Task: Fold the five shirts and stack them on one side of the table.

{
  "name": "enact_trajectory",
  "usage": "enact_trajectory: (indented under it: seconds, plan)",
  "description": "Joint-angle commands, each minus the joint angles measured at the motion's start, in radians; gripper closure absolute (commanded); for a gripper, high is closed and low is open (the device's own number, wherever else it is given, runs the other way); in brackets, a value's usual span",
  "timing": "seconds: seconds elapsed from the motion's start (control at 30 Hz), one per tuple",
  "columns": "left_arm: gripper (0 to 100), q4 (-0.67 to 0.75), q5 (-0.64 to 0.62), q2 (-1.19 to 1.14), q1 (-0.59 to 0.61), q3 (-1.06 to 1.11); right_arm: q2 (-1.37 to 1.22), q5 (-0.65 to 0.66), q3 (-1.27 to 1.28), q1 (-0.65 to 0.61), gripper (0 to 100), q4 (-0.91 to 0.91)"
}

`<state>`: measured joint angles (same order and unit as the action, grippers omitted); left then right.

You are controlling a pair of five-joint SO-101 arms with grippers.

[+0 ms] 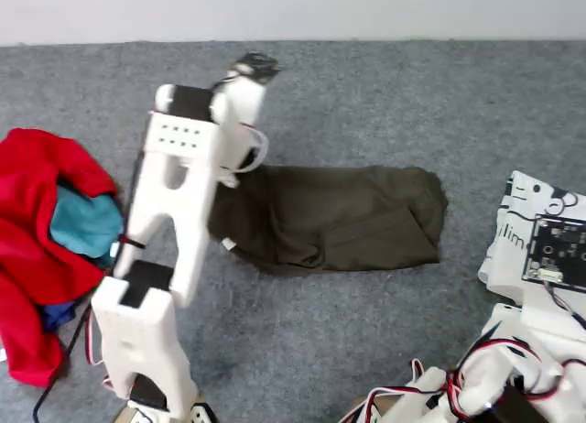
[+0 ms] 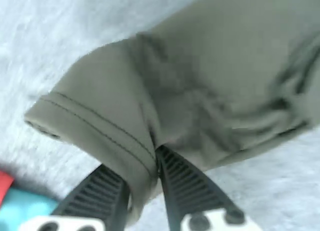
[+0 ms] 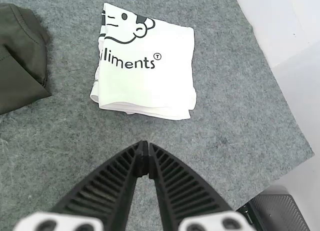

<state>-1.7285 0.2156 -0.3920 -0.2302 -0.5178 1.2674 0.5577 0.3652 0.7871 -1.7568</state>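
Two shirts lie singly on the bench, which is covered by a grey mat. An olive-green shirt is near the middle, gathered into a long, rumpled band. A folded white printed shirt is at the right side, well apart from it. On the olive-green shirt's left end, the left gripper is clenched on a sleeve, with the stitched hem pinched between its black ribbed fingers. Over bare mat near the white printed shirt's folded edge, the right gripper is closed on nothing, tips touching. A heap sits at the bench's left edge: a red garment is bunched around a teal garment, and dark blue cloth shows under them. The heap is unfolded and lies apart from the olive-green shirt, with the left arm standing between them in the high view.
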Motion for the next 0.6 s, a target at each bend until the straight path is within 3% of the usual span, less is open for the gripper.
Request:
enact_trajectory:
  seconds: [0.0,0.3,0.57]
  plan:
    - [99,-0.023,-0.028,0.072,-0.140,-0.010,-0.008,0.009,0.003,0.004,98.4,-0.038]
    - [99,0.000,-0.101,-0.061,-0.370,-0.297,-0.002,0.009,0.028,0.004,98.4,-0.038]
    - [99,0.005,-0.101,-0.358,-0.456,-0.677,0.001,0.009,0.078,0.004,98.4,-0.038]
